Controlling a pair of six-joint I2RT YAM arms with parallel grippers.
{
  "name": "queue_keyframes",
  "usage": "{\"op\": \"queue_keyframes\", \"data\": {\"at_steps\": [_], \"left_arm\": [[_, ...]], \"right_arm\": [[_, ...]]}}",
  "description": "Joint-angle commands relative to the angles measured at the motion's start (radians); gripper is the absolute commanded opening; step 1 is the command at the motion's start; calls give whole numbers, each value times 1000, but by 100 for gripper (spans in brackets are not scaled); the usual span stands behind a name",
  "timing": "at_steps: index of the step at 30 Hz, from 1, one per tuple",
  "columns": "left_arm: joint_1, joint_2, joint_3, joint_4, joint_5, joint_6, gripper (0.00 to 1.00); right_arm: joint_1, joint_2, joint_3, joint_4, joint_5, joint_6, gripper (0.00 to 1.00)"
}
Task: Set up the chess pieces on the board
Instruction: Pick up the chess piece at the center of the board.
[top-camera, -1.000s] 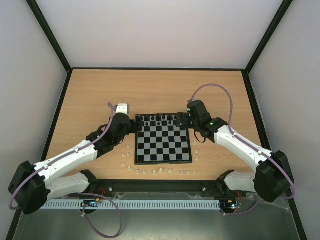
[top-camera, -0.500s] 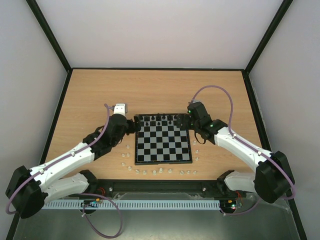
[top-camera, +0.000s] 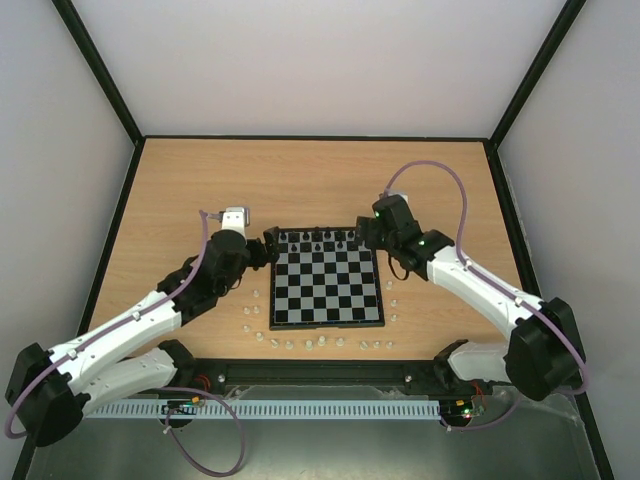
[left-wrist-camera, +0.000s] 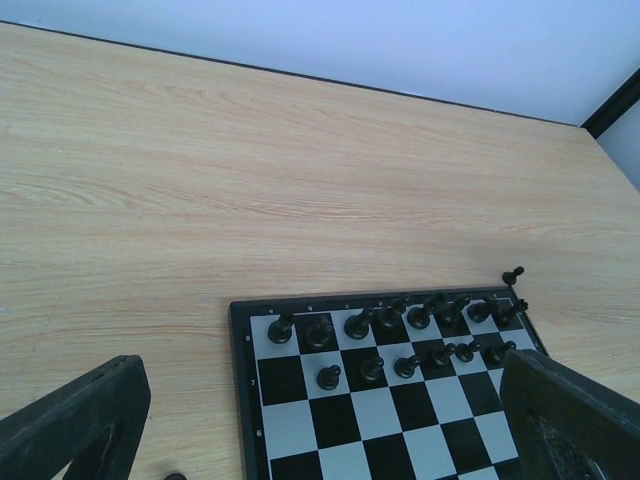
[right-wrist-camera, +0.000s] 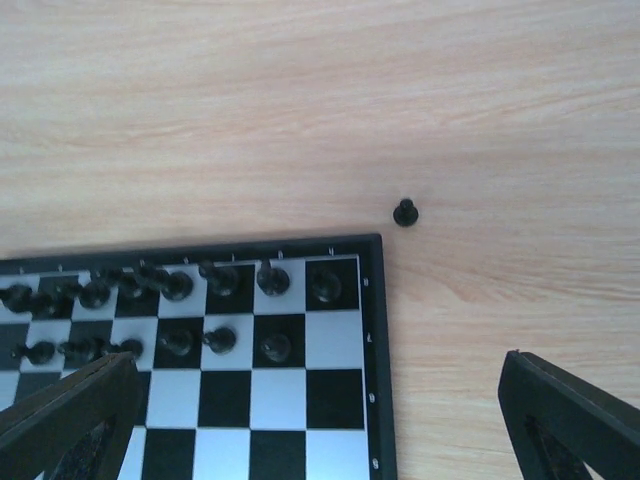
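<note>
Stray tiny black pawn (right-wrist-camera: 405, 212) upright on wood-grain worktop (right-wrist-camera: 500, 100), just off far-right corner of black-and-grey checked chessboard (right-wrist-camera: 377, 340). Dead ahead of right fingers (right-wrist-camera: 565, 425), spread, empty. Left fingers (left-wrist-camera: 75, 425) spread too, well apart from it. Other black pieces (right-wrist-camera: 180, 285) on far two rows.

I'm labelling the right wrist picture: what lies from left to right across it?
Two rows of black chess pieces on the board → the board's black right border → lone black pawn on the wooden table.
</note>
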Motion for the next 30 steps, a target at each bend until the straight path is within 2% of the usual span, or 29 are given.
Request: {"op": "queue_keyframes", "data": {"at_steps": [1,4,9,13,19,22,30], "left_arm": [[6,-24,-5,5,8,-14,99],[6,-25,-6,4,20,-16,99],[8,-28,-2,-1,21,-15,99],[7,-37,-2,-6,14,-13,99],[9,-18,-2,-8,-5,-10,99],[9,-14,1,-10,-10,-8,99],[10,-15,0,-10,-16,-7,99]], "right_arm": [[-16,81,127,-83,57,32,99],[-56,152,190,-91,19,35,99],[-140,295,285,-93,-81,20,81],[-180,399,351,-115,-104,-6,64],[-198,504,400,-138,-110,-40,46],[-207,531,407,-138,-123,-49,41],[-211,597,421,-142,-84,-51,40]]}}
